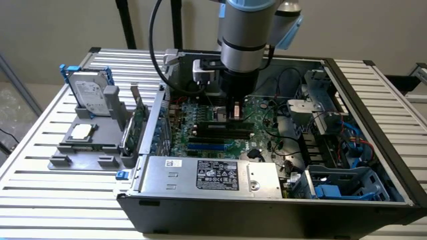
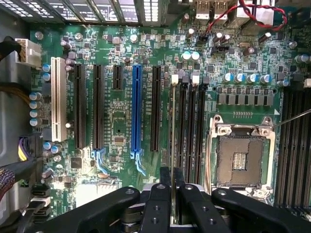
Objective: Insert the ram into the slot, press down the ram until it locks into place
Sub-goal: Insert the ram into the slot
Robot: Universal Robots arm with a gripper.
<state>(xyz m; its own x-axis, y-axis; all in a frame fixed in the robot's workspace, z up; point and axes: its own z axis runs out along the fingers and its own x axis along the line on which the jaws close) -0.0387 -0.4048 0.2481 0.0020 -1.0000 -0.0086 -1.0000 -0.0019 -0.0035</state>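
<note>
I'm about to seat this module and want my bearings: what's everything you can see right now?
Long thin green ram stick: one, edge-on above the memory slots.
Narrow black plastic memory slots: several, beside the CPU socket.
Bright blue expansion socket: one, mid-board.
White expansion socket: one, near the board's edge.
Square silver CPU socket: one, empty.
Open black computer case: one, on the slatted metal table.
Grey fixture: one, at the exterior view's left, holding a silver hard drive.
Black gripper: one, shut on the ram stick.
Grey robot arm: one, above the case.
</note>
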